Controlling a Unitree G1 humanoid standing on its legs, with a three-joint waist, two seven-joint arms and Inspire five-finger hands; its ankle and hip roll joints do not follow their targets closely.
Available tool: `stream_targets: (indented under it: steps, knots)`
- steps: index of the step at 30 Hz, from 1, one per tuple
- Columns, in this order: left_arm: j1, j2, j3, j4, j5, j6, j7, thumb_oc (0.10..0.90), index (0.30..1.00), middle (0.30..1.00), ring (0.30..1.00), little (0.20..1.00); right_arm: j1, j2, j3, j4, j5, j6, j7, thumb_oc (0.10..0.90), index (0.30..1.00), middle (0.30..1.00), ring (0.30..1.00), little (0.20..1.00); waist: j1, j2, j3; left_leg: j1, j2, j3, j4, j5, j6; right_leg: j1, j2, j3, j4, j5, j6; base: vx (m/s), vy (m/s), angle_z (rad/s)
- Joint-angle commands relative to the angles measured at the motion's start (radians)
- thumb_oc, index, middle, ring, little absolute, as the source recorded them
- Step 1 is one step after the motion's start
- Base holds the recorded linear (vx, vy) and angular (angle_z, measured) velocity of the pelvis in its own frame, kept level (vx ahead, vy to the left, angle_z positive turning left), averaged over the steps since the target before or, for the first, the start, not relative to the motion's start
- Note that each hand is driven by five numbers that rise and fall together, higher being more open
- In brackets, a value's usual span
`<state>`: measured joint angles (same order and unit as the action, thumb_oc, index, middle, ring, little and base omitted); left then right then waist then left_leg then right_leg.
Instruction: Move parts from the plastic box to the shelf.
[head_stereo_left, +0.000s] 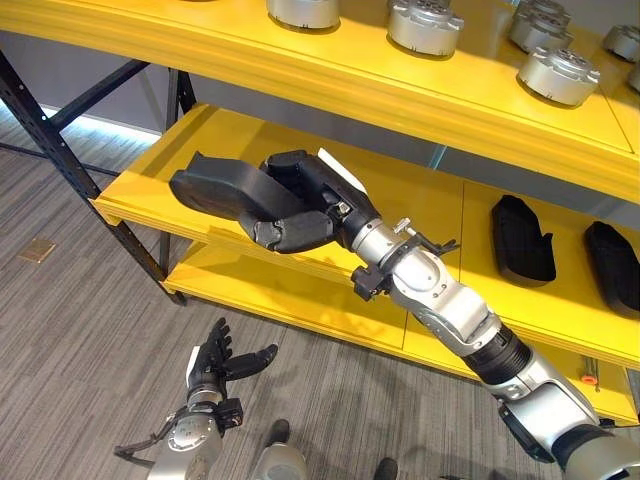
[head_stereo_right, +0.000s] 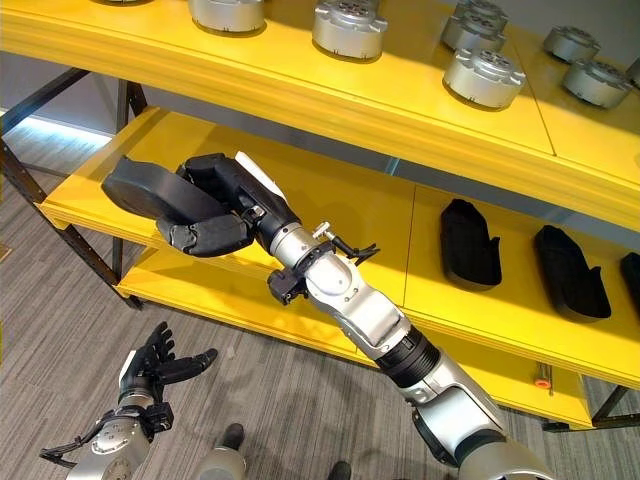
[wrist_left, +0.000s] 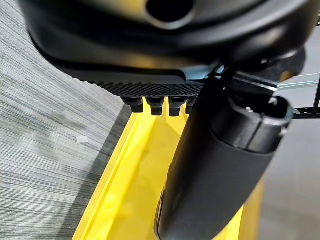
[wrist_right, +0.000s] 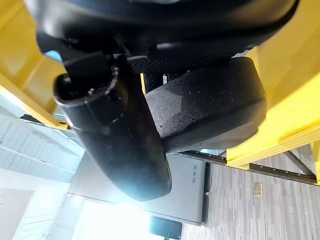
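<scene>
My right hand (head_stereo_left: 300, 205) reaches over the left end of the middle yellow shelf (head_stereo_left: 400, 190) and is shut on a long black foam part (head_stereo_left: 210, 185), held just above the shelf's front left corner. In the right wrist view the part (wrist_right: 210, 110) sits between the thumb (wrist_right: 120, 145) and the fingers. Three similar black parts (head_stereo_left: 522, 238) (head_stereo_left: 612, 262) lie on the same shelf to the right. My left hand (head_stereo_left: 215, 365) hangs low over the floor with straight, spread fingers, holding nothing.
Several round silver metal parts (head_stereo_left: 424, 26) stand on the upper yellow shelf (head_stereo_left: 330, 70). A lower yellow shelf (head_stereo_left: 270, 290) lies beneath. Dark steel uprights and braces (head_stereo_left: 60, 150) frame the rack's left end. Grey carpet (head_stereo_left: 80, 340) covers the floor.
</scene>
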<state>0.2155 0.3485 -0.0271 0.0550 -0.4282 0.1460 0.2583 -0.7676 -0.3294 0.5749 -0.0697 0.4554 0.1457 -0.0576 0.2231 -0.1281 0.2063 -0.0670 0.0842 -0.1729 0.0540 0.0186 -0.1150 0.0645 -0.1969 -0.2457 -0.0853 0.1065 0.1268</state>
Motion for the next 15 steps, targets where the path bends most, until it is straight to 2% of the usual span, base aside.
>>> stream_targets:
  steps: [1,8,11,15]
  knots:
    - [-0.028,0.076,-0.03,-0.03,-0.006,-0.101,0.012,0.9,1.0,1.0,1.0,1.0,-0.108,-0.009,-0.075,-0.065,0.026,-0.16,-0.053,0.4,0.3,0.3,0.3,0.3,-0.024,0.014,-0.126,0.002,-0.018,0.07,-0.035,-0.013,0.056,0.025,0.017,-0.011,0.071,-0.134,0.005,0.04,-0.007,-0.01]
    - [-0.013,0.074,-0.048,-0.013,-0.006,-0.098,-0.001,0.9,1.0,1.0,1.0,1.0,-0.084,-0.059,-0.088,-0.06,-0.03,-0.15,-0.056,0.4,0.3,0.3,0.3,0.3,-0.042,0.02,-0.124,0.005,-0.006,0.085,-0.047,-0.01,0.053,0.016,0.022,-0.006,0.06,-0.13,0.006,0.01,-0.005,-0.03]
    - [-0.002,0.077,-0.057,-0.009,0.001,-0.096,-0.008,0.9,1.0,1.0,1.0,1.0,-0.079,-0.078,-0.097,-0.025,-0.12,-0.137,-0.071,0.4,0.3,0.3,0.3,0.3,-0.05,0.025,-0.121,0.01,-0.001,0.098,-0.052,-0.01,0.053,0.011,0.024,0.001,0.054,-0.126,0.008,0.0,0.001,-0.02]
    - [0.001,0.08,-0.065,-0.009,0.007,-0.095,-0.014,0.9,1.0,1.0,1.0,1.0,-0.08,-0.089,-0.108,0.0,-0.176,-0.13,-0.085,0.4,0.3,0.3,0.3,0.3,-0.057,0.027,-0.118,0.013,0.0,0.107,-0.057,-0.009,0.055,0.007,0.025,0.007,0.049,-0.122,0.009,-0.01,0.004,-0.12]
